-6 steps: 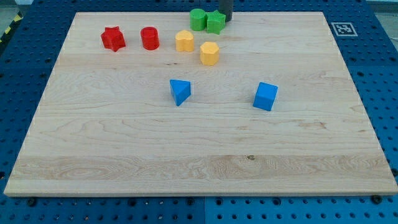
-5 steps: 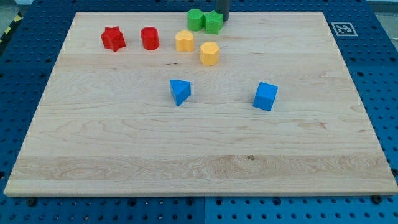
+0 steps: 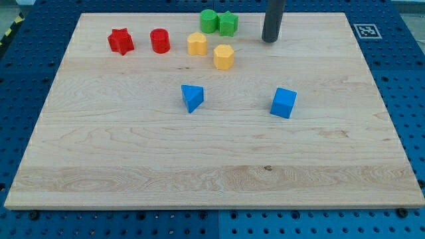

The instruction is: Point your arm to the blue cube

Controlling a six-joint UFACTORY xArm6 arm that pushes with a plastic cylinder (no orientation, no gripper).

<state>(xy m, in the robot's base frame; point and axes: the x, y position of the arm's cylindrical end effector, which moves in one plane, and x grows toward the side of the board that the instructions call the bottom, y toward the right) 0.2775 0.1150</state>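
Note:
The blue cube [image 3: 284,103] sits right of the board's middle. My dark rod comes down from the view's top, and my tip [image 3: 269,40] rests on the board above the cube and slightly to its left, well apart from it. A blue triangular block [image 3: 192,97] lies left of the cube, near the board's centre.
A green cylinder [image 3: 209,20] and a green star-like block [image 3: 228,23] sit at the top, left of my tip. Two yellow blocks [image 3: 196,44] [image 3: 224,57] lie below them. A red star [image 3: 120,41] and a red cylinder [image 3: 160,40] are at the upper left. A marker tag [image 3: 366,30] is at the board's top right corner.
My tip has moved right and down, away from the green blocks and toward the blue cube. The green blocks shifted slightly left earlier; the other blocks have not moved.

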